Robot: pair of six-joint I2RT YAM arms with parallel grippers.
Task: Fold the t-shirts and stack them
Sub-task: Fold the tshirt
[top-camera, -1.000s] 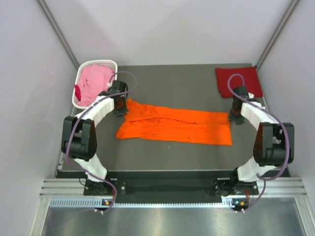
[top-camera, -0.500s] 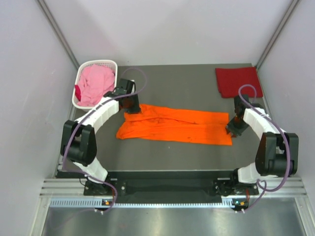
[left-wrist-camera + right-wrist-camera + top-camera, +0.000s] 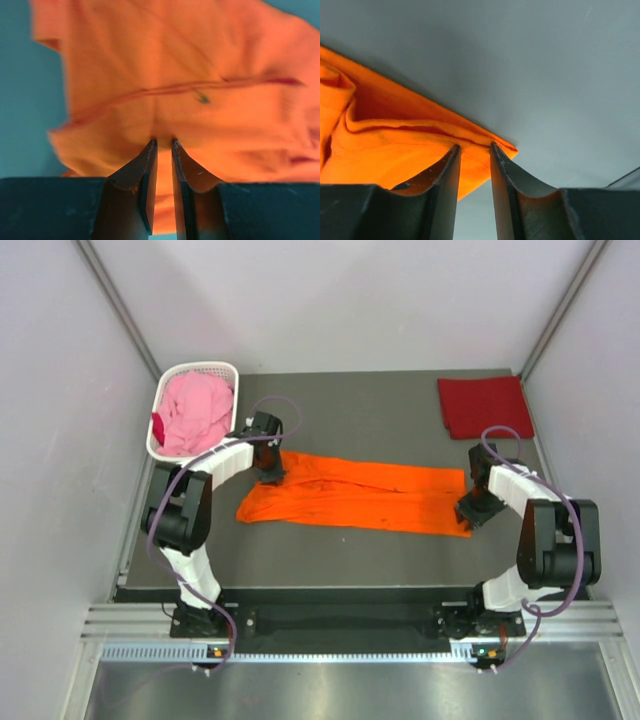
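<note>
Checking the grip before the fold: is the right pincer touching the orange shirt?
Touching. In the right wrist view the right pincer is closing on the hem of the orange shirt between its fingers.

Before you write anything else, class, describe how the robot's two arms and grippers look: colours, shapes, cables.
The left arm and right arm each have white curved link shells, bulky black joint housings and a looping greyish-purple cable. The left gripper and right gripper have two dark, tapering, wedge-shaped fingers.

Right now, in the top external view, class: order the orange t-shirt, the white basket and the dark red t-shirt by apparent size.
1. orange t-shirt, clearly largest.
2. white lattice basket.
3. dark red t-shirt, only slightly smaller than the basket.
</note>
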